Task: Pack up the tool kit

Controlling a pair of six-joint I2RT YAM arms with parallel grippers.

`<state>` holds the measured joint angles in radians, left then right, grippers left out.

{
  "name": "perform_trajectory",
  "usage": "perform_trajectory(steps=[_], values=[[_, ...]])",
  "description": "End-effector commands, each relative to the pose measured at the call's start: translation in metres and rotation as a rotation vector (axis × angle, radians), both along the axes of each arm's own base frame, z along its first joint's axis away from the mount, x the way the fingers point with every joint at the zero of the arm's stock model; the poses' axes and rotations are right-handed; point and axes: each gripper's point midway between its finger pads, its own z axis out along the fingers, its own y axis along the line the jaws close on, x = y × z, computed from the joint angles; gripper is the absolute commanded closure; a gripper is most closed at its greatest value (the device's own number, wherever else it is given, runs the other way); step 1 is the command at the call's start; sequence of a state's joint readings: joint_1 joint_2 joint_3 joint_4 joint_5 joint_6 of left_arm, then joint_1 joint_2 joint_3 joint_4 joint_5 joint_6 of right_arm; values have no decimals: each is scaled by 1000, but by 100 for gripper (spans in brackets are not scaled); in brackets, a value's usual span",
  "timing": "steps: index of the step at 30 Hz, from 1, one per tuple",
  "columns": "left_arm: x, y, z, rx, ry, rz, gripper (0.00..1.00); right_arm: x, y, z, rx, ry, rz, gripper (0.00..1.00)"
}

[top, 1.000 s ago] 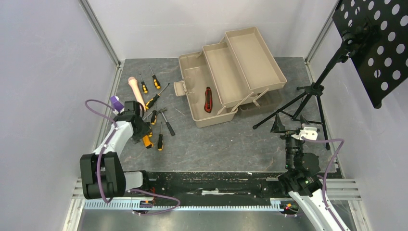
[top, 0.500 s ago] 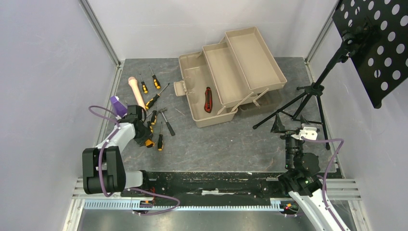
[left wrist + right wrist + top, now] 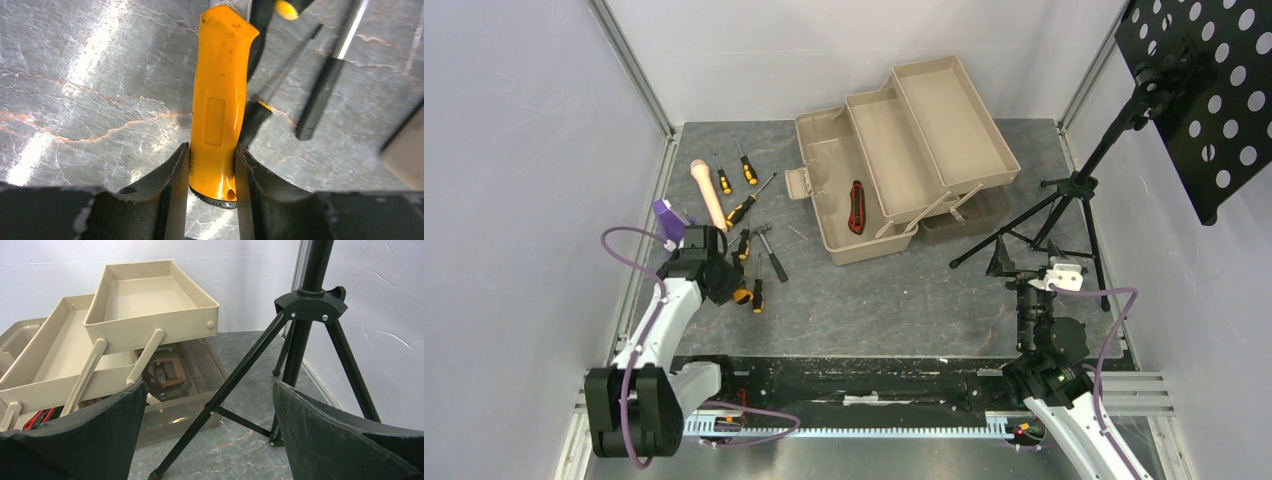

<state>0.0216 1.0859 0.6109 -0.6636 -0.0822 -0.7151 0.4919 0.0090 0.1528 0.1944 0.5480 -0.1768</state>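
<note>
Left wrist view shows the left gripper (image 3: pixel 211 152) closed on an orange-handled tool (image 3: pixel 217 100). Both fingers (image 3: pixel 172 185) press the sides of the handle near its butt end. Whether the tool is off the grey stone-patterned table (image 3: pixel 874 300) cannot be told.

From above, this gripper sits at the near left of the table, among the loose tools. A screwdriver (image 3: pixel 757 293) lies just right of it, with a small hammer (image 3: pixel 771 254) and another screwdriver (image 3: pixel 744 243) slightly farther. More screwdrivers (image 3: pixel 746 167) lie toward the far left, beside a beige rounded rod (image 3: pixel 706 190). A purple block (image 3: pixel 666 218) sits at the left edge.

The tan toolbox (image 3: pixel 864 255) stands open at the far centre, its two fold-out trays (image 3: pixel 949 110) stepped up toward the far right. A red-and-black utility knife (image 3: pixel 856 207) lies in the bottom compartment, next to the lower tray's edge.

The right gripper (image 3: pixel 209 385) is spread wide with nothing between its fingers, at the near right, facing the toolbox and a black tripod (image 3: pixel 300 340). The tripod carries a perforated black panel (image 3: pixel 1204 90).
</note>
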Motion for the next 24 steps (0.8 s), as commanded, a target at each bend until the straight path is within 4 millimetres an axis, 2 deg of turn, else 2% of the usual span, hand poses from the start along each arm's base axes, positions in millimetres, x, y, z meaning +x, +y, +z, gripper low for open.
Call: perform_trajectory(steps=[1,3,7,13,15,19,24], values=[[14,-11,42,-60,-130,12,98,-16,-9,27,67,-127,-3,2],[20,-15,58,-80,-180,5,98,-16,-9,27,68,-126,-3,2],[39,-43,98,-127,-291,-80,98,-16,-8,27,66,-124,-2,2],[81,-109,171,-204,-459,-248,98,-16,-9,26,66,-125,-4,2],[97,-134,185,-229,-496,-300,98,-16,-9,26,66,-124,-4,2],[127,-178,193,-210,-493,-419,98,-16,-9,27,67,-126,-5,2],[162,-217,174,-123,-437,-510,98,-17,-10,27,68,-128,-10,2]])
